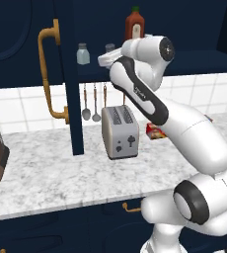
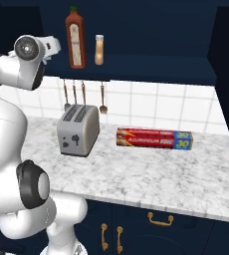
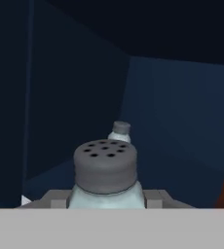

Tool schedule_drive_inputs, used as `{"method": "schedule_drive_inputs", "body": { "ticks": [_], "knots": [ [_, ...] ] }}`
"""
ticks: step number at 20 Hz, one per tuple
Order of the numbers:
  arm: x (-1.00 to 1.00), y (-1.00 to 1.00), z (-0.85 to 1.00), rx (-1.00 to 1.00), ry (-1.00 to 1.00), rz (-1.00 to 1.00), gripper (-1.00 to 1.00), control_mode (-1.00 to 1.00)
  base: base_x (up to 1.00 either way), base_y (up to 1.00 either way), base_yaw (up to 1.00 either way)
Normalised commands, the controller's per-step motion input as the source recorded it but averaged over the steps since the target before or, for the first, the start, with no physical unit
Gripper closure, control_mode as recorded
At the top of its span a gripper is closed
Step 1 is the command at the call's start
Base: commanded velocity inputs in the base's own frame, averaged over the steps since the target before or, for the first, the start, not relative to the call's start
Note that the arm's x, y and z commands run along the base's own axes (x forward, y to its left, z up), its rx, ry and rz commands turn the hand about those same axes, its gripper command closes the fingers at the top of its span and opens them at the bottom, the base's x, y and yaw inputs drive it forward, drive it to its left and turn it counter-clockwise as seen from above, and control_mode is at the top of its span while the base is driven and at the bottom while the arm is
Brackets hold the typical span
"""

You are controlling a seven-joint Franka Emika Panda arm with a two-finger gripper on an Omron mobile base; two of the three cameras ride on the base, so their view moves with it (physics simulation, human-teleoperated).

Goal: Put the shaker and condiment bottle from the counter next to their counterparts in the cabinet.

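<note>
- The counter [image 2: 151, 169] is white-grey stone with dark blue drawers and gold handles below.
- A grey toaster [image 1: 120, 132] stands on it, with a red foil box [image 2: 154, 138] at its 3 o'clock in the right base view.
- White tiles cover the wall, and spoons hang there.
- The cabinet [image 1: 71, 99] above is dark blue with a big gold handle.
- On its shelf stand the pale shaker [image 1: 83, 54], the tall red bottle [image 2: 75, 40] and the condiment bottle [image 2: 99, 50].
- The gripper [image 3: 106, 199] looks clamped on the shaker [image 3: 105, 177], though its tips are mostly hidden.
</note>
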Motion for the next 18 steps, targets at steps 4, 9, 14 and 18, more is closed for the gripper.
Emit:
{"method": "schedule_drive_inputs", "body": {
  "ticks": [4,9,14,18],
  "knots": [
    [0.18,0.0,-0.17,0.0,0.0,-0.02,1.0,-1.0,0.0,0.0,0.0],
    [0.11,0.07,-0.17,0.02,0.0,-0.06,1.0,-1.0,0.0,0.0,0.0],
    [0.09,0.0,-0.05,0.06,0.0,-0.1,1.0,-1.0,0.0,0.0,0.0],
    [0.12,0.0,0.0,0.06,0.0,-0.1,1.0,-1.0,0.0,0.0,0.0]
  ]
}}
